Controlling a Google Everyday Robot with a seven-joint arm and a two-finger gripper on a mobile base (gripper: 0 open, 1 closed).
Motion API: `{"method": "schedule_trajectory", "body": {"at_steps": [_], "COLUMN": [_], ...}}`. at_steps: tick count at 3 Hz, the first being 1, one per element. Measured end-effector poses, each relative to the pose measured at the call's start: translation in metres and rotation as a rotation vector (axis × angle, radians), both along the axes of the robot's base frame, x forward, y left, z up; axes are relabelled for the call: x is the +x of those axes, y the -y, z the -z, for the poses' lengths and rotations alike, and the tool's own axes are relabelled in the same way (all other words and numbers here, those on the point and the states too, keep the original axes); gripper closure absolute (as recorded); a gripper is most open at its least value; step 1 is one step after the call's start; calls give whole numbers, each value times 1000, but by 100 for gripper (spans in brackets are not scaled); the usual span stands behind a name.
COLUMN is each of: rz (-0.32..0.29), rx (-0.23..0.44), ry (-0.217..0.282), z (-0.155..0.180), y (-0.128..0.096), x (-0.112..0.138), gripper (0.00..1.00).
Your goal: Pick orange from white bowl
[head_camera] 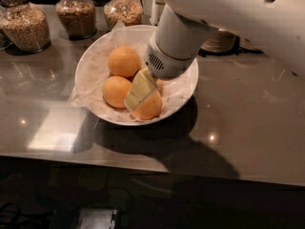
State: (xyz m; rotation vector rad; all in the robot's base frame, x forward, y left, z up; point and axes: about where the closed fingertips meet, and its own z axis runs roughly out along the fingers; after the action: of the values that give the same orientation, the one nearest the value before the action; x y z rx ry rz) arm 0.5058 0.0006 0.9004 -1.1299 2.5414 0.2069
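Note:
The wide white bowl (90,56), lined with crumpled white paper, stands on the dark counter and holds several oranges. One orange (123,61) lies at the back, one (116,91) at the left, one (149,109) at the front, and a sliver of another (160,84) shows behind the arm. No stem dot shows on any of them. My gripper (139,93) reaches down into the bowl from the upper right. Its pale yellow tip lies against the top left of the front orange, partly covering it.
Three glass jars of grains (27,25) stand along the back left of the counter. Stacked small dishes (220,41) sit behind the arm at the back right. My white arm (228,13) crosses the upper right above the bowl.

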Motion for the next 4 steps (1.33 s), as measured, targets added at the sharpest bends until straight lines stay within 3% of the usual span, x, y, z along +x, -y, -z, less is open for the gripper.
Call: {"method": "schedule_trajectory", "body": {"at_steps": [2, 4], "rz": [13, 13], "rx": [36, 35], "ry": [-40, -25], "z": [18, 26], "y": [-17, -25], "x": [-9, 4], "gripper": [34, 37]}}
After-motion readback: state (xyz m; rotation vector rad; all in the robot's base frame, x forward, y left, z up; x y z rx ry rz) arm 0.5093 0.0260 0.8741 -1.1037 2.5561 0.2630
